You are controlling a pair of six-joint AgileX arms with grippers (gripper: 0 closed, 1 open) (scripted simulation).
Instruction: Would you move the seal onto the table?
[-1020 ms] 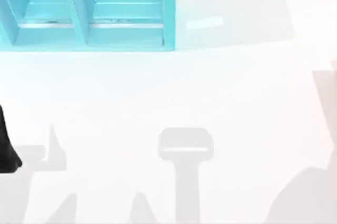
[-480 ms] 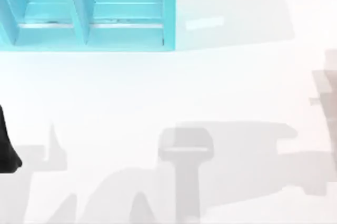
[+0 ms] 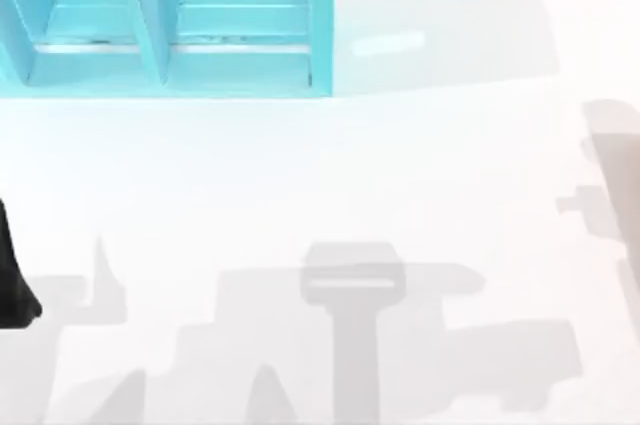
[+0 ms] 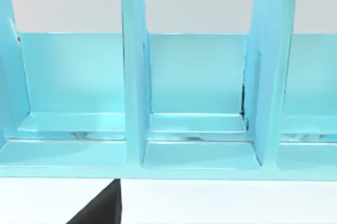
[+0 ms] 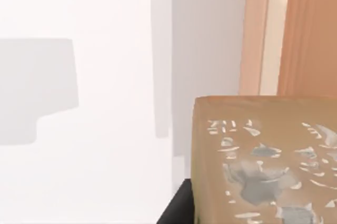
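The seal (image 5: 263, 161) sits very close under the right wrist camera, a tan-brown block with a flat face that carries pale flecks and grey patches, and it looks rigid, solid and light, a thing that should not deform or break under a squeeze. Its smooth sides could let it slip, so in my judgement the hold belongs across two opposite flat faces, about mid-height, with the block square between the fingers. A dark edge of the right pincer (image 5: 176, 208) shows just beside the block's lower corner, seemingly touching it, but I cannot tell how far this pincer is spread or whether it truly has the seal clamped. Beyond the seal from this pincer lies the white table (image 3: 400, 175), bare and marked with grey shadows, and past the block on the other side rises an orange-tan upright surface whose nature I cannot make out. The left pincer (image 4: 100, 208) shows as a dark wedge, parked low in front of the turquoise shelf unit (image 4: 134, 76); whether its fingers are apart I cannot tell. Ahead of that pincer the shelf unit's compartments stand side by side, split by upright dividers, and those I see hold nothing
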